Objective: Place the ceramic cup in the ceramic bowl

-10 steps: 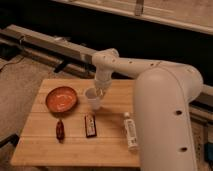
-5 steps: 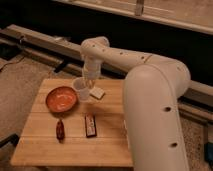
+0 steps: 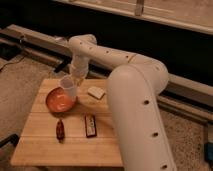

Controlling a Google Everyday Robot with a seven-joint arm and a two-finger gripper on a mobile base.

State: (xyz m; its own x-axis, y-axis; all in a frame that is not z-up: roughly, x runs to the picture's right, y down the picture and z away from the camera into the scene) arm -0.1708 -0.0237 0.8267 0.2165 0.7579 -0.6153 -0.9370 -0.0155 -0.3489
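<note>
The orange-red ceramic bowl sits on the left part of the wooden table. The white ceramic cup hangs tilted just above the bowl's right rim. My gripper is at the cup's top and is shut on it. The white arm reaches in from the right and curves over the table's back edge.
A small white block lies right of the bowl. A dark rectangular bar and a small dark red object lie nearer the front. A dark rail runs behind the table. My arm's bulky segment covers the table's right side.
My gripper has carried the cup to the left, from the middle of the table to just over the bowl's right rim. The arm has swung left with it.
</note>
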